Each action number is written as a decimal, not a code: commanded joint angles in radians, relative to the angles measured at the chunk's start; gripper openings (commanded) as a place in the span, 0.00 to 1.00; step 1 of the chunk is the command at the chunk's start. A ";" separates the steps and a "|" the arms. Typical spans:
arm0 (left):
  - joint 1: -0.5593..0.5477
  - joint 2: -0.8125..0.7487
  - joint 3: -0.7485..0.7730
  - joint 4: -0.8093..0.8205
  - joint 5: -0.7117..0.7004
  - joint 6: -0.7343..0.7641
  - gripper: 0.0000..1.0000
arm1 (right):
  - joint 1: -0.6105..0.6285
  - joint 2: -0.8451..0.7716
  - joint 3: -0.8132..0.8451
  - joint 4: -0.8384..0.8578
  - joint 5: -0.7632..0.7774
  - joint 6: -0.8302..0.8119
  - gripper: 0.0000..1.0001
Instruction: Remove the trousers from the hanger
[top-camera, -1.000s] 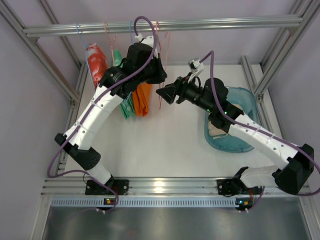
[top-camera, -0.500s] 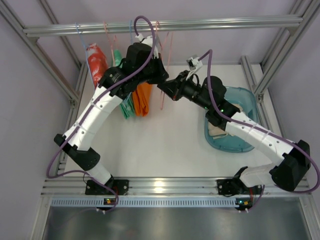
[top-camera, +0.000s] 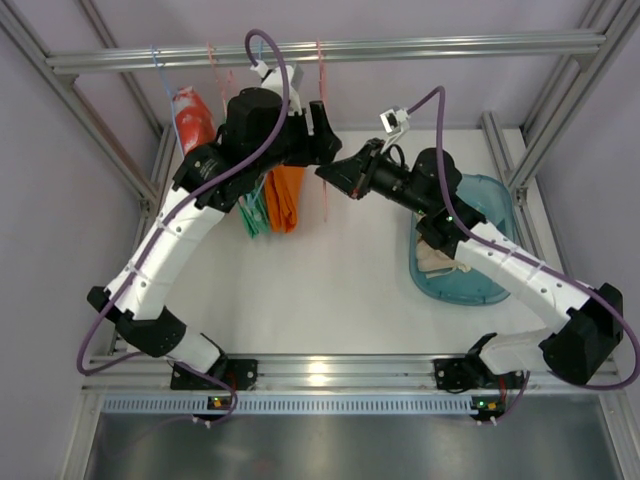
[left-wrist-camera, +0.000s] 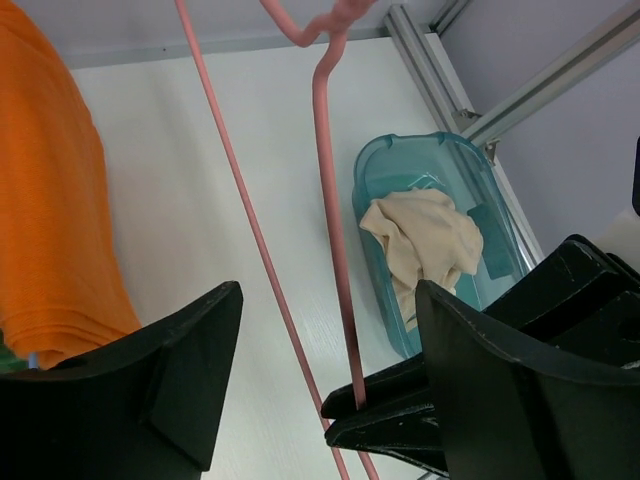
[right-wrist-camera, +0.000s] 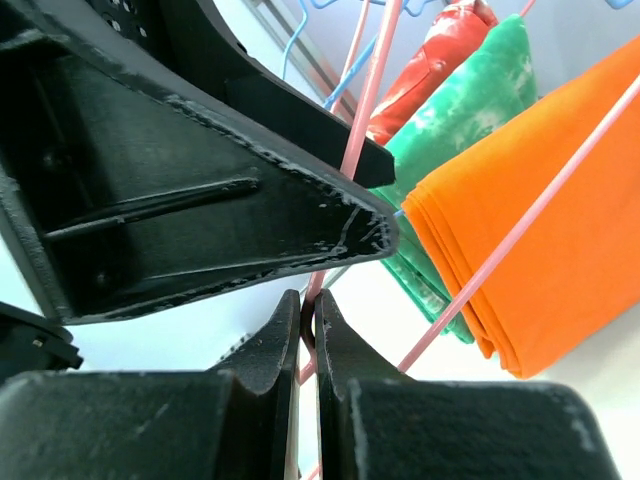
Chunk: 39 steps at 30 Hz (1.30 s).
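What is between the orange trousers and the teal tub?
Wires of the pink hanger hang between the orange trousers and the teal tub, and the right gripper, its fingers shut on one wire, sits there.

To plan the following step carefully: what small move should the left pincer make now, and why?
Probably draw the left pincer back from the thin pink wire hanger: its jaws stand open around the wire, while the right pincer is shut on it.
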 joint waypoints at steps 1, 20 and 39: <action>-0.004 -0.053 -0.015 0.073 -0.020 0.031 0.77 | -0.009 -0.045 0.015 0.075 -0.024 0.032 0.00; -0.002 -0.238 -0.151 0.267 -0.213 0.325 0.99 | -0.153 0.044 0.058 0.140 -0.167 0.167 0.00; 0.244 -0.405 -0.254 0.234 -0.135 0.358 0.99 | -0.234 0.202 0.167 0.137 -0.228 0.172 0.00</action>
